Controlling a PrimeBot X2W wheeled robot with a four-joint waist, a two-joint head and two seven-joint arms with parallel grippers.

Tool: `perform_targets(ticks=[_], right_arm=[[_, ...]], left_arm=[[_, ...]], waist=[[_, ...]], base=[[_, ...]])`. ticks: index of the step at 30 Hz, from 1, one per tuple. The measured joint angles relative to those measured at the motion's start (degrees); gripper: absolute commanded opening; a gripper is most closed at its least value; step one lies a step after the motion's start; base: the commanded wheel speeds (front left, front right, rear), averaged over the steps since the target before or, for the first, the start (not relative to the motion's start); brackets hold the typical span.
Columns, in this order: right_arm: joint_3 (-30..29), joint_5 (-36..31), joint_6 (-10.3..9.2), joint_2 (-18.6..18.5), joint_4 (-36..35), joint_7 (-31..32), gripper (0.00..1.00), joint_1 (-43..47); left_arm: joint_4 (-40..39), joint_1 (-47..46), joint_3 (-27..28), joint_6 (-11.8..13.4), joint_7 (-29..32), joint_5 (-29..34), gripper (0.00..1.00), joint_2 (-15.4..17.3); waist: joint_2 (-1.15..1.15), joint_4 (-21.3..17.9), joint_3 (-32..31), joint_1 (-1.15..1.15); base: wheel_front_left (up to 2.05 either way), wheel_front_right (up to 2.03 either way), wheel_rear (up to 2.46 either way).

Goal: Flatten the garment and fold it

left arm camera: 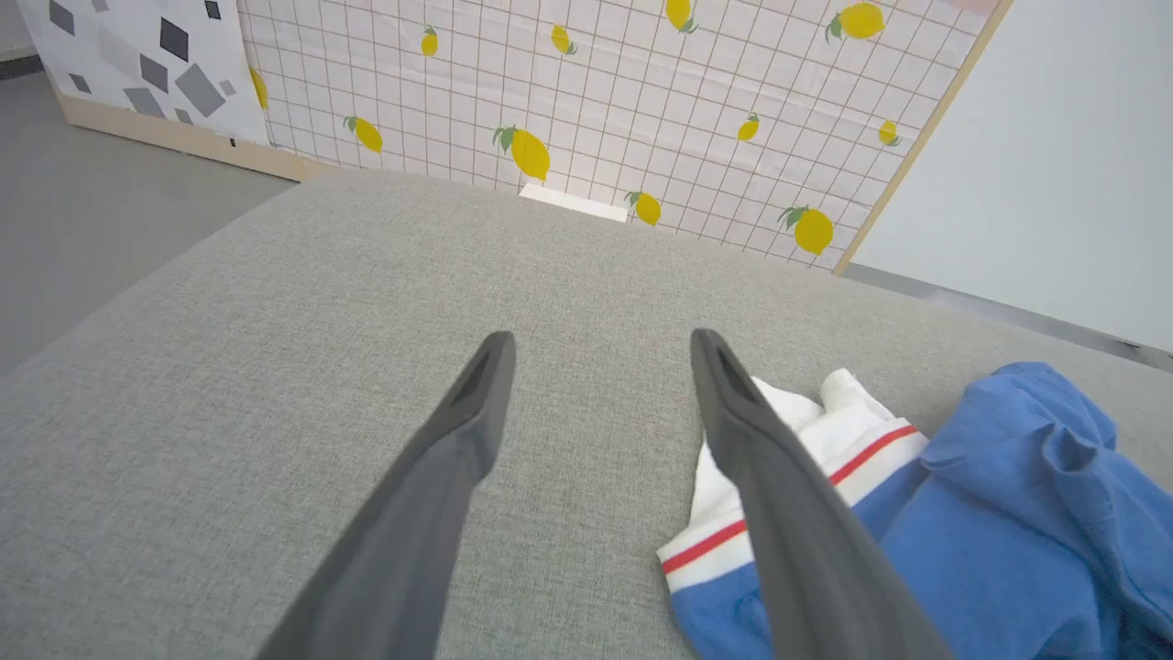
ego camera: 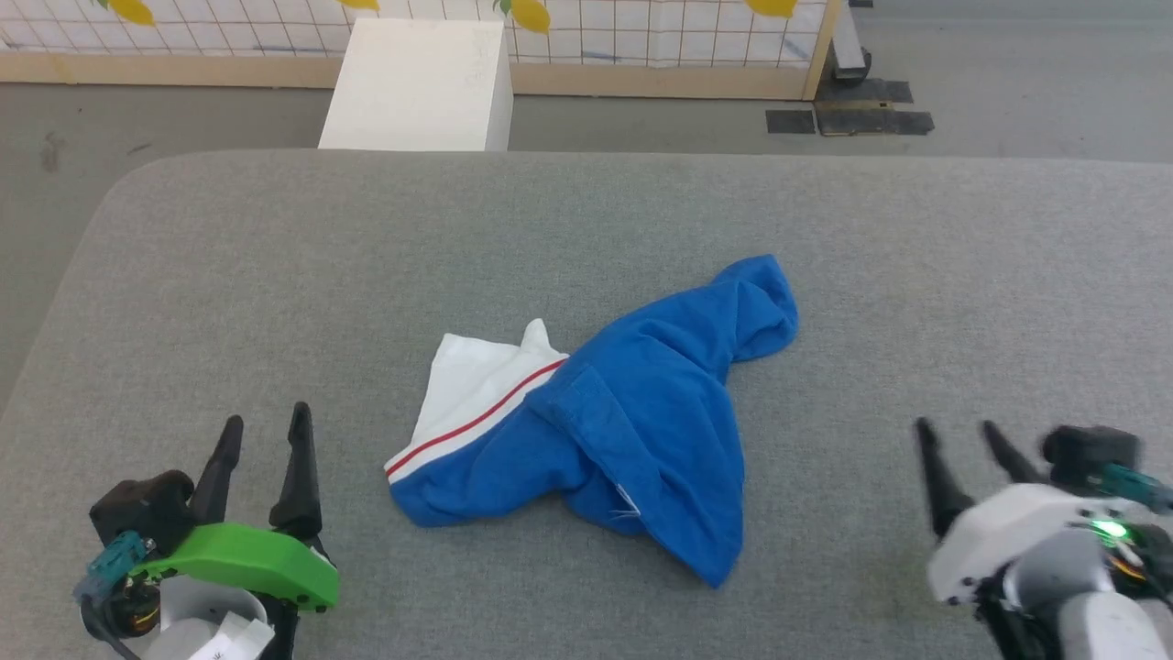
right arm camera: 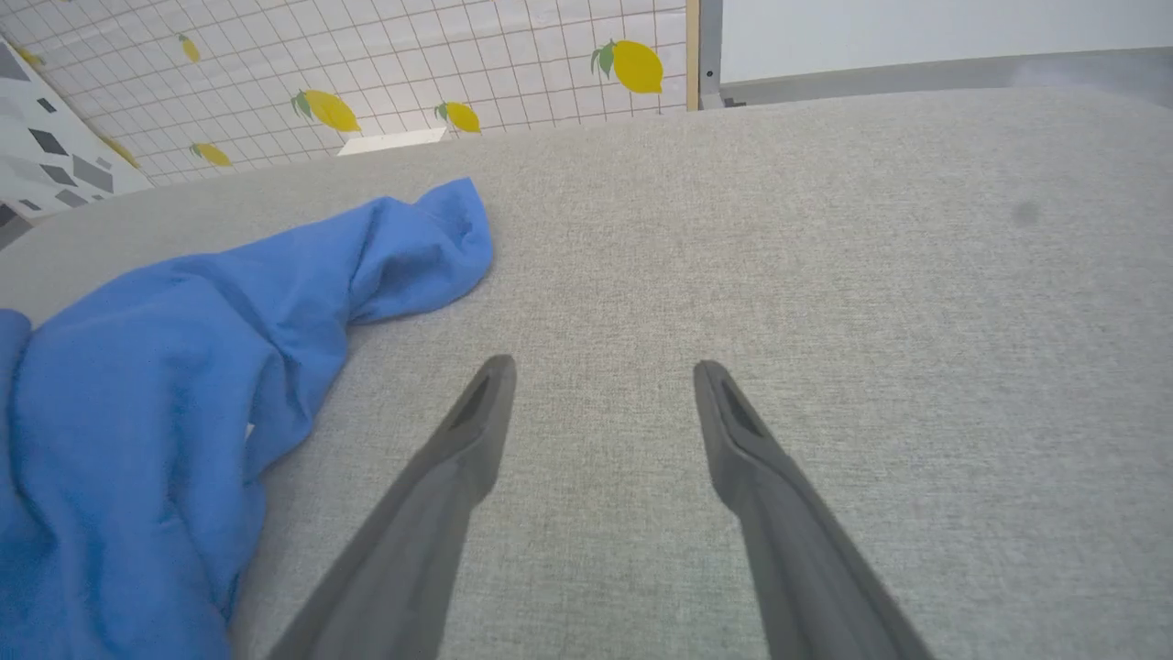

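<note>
no text can be read — not on the garment (ego camera: 632, 431), not elsewhere.

Open grey top (ego camera: 275, 275) toward the left, right and far edges, free for passing. In the way at the middle, nearer the front edge: crumpled shirt (ego camera: 641, 431). Beyond the far edge, on the floor: white box (ego camera: 417, 87).

We see a grey pad (ego camera: 586, 211) with rounded corners. Beyond its far edge a white box (ego camera: 417, 87) stands on the floor (ego camera: 183, 119), before a wood-framed screen (left arm camera: 596, 110) printed with lemons, which we find beside a panel (left arm camera: 137, 64) of grey shapes. Dark patches (ego camera: 852, 119) mark the floor.
</note>
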Motion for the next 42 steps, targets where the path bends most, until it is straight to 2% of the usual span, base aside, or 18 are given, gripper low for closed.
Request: perform_targets(ticks=[5, 11, 14, 21, 28, 29, 30, 31, 36, 42], right_arm=[[9.9, 0.8, 0.00, -1.5, -0.5, 7.0, 1.00, -3.8], [24.9, 4.6, 0.00, -5.5, -1.0, 20.8, 1.00, -11.1], [30.2, 6.2, 0.01, -7.0, -0.9, 26.9, 1.00, -14.3], [38.2, 7.0, 0.00, -9.3, 1.5, 39.3, 1.00, -19.1], [44.2, 8.7, 0.00, -10.3, 3.4, 42.9, 1.00, -21.4], [44.4, 9.1, 0.00, -10.4, 3.6, 43.0, 0.89, -21.6], [44.5, 9.5, 0.00, -10.6, 3.6, 42.8, 0.21, -21.9], [44.6, 9.9, 0.00, -10.7, 3.7, 42.4, 0.00, -22.1], [43.1, 12.2, 0.01, -11.2, 3.4, 39.3, 0.00, -22.3], [33.6, 12.9, 0.01, -13.3, 1.3, 36.1, 0.00, -22.3]], left_arm=[[-2.2, 1.0, 3.4, -0.4, -0.1, 4.2, 1.00, -2.3], [-2.8, 1.5, 5.4, -2.3, -0.1, 8.0, 1.00, -5.1], [-2.5, 1.4, 6.0, -3.3, -0.1, 9.5, 1.00, -6.0], [-1.4, 0.8, 6.8, -5.3, -0.3, 11.3, 1.00, -7.9], [-0.3, -0.1, 7.7, -6.8, -0.3, 12.3, 1.00, -9.6], [-0.2, -0.2, 7.8, -6.9, -0.3, 12.9, 1.00, -9.7], [-0.1, -0.3, 7.9, -7.1, -0.3, 13.3, 1.00, -9.8], [0.0, -0.3, 8.1, -7.3, -0.3, 13.6, 1.00, -9.9], [0.5, -0.3, 8.7, -8.1, -0.3, 14.7, 1.00, -10.2], [1.0, -0.3, 8.9, -8.9, -0.3, 15.3, 1.00, -10.9]], waist=[[0.00, -0.1, 0.6, 0.00], [0.00, 0.4, 1.8, 0.00], [0.00, 0.9, 2.6, 0.00], [0.00, 2.3, 4.4, 0.00], [0.00, 3.5, 6.0, 0.00], [0.00, 3.6, 6.1, 0.00], [0.00, 3.7, 6.3, 0.00], [0.00, 3.7, 6.3, 0.00], [0.00, 3.4, 5.9, 0.00], [0.00, 2.6, 4.5, 0.00]], base=[[0.00, 0.00, 0.00], [0.00, 0.00, 0.00], [0.00, 0.00, 0.00], [0.00, 0.00, 0.00], [0.00, 0.00, 0.00], [0.00, 0.00, 0.00], [0.00, 0.00, 0.00], [0.00, 0.00, 0.00], [0.00, 0.00, 0.00], [0.00, 0.00, 0.00]])
